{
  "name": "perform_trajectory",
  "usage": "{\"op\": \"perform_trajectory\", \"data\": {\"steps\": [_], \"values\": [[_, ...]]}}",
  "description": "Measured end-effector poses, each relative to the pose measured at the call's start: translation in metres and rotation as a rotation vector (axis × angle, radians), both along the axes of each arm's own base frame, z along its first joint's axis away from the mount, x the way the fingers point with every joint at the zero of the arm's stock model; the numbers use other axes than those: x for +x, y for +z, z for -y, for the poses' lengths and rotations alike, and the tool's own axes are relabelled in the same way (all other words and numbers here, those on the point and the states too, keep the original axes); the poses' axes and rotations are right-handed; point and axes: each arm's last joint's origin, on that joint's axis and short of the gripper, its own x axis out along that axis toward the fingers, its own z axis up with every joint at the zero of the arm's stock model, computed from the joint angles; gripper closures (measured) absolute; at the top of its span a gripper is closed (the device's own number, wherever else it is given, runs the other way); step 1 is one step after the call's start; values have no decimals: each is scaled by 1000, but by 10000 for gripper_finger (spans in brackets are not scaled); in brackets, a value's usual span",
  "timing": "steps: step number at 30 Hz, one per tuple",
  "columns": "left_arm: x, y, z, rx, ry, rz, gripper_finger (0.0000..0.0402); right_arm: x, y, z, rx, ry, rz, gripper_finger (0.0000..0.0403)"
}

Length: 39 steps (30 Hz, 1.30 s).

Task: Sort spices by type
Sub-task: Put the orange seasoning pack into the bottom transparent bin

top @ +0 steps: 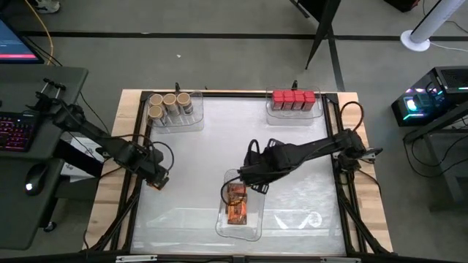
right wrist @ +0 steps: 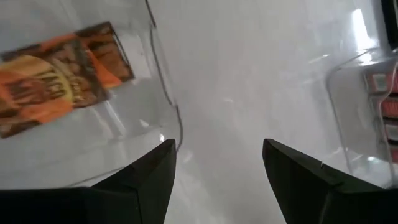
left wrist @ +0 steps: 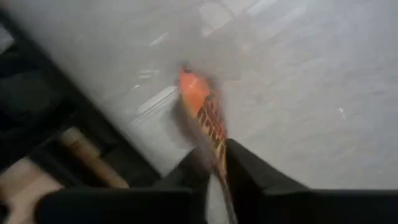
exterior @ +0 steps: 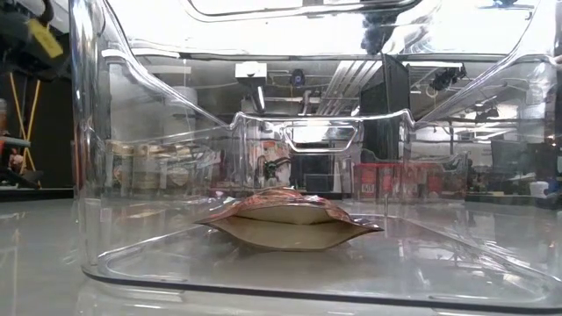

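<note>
Left gripper sits at the left edge of the table, left-centre of the high view, fingers pinched on a flat orange-red foil packet. In the left wrist view the packet stands on edge between the two dark fingers, sticking out past the tips over the white tabletop.

Right gripper is mid-frame in the high view, just above the upper right corner of the clear packet tray. Jaws wide apart, nothing between them; the right wrist view shows bare table in the gap, with the tray's curved rim just beside one finger.

Packet tray sits bottom centre of the high view. It holds orange-red foil packets lying flat; count unclear from above. The low view looks through the tray wall at one packet flat on the tray floor, and the right wrist view shows two overlapping in the upper left of that picture.

Round jars with tan lids are grouped in a clear tray at the upper left of the table. Red boxy containers stand in a row in another clear tray at the upper right. Both trays are well apart from the grippers.
</note>
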Motion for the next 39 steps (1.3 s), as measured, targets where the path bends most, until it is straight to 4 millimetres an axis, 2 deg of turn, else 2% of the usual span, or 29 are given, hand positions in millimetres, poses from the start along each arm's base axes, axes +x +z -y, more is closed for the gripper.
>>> {"op": "perform_trajectory", "data": {"steps": [2, 8, 14, 17, 20, 22, 28, 32, 35, 39], "values": [[5, 1, 2, -14, -23, 62, 389, -8, 9, -5, 13, -15, 38, 167], [34, 15, 0, -23, -84, 367, 400, -39, 43, -22, 67, -108, 192, 167], [58, 66, -27, 119, -244, 607, 401, -73, 68, -45, 51, -236, 413, 167], [70, 94, -40, 197, -350, 716, 401, -83, 73, -57, 45, -299, 509, 167], [84, 110, -46, 225, -485, 750, 401, -90, 74, -66, 56, -334, 555, 167], [92, 112, -48, 240, -549, 708, 401, -92, 73, -71, 66, -344, 561, 167], [104, 98, -46, 209, -674, 609, 401, -86, 71, -73, 68, -342, 586, 167], [106, 91, -44, 146, -604, 537, 394, -79, 70, -64, 37, -331, 574, 167], [107, 87, -45, 121, -551, 493, 366, -73, 68, -57, 15, -338, 560, 167], [110, 88, -42, 18, -507, 528, 307, -70, 66, -50, 8, -349, 529, 167]]}}
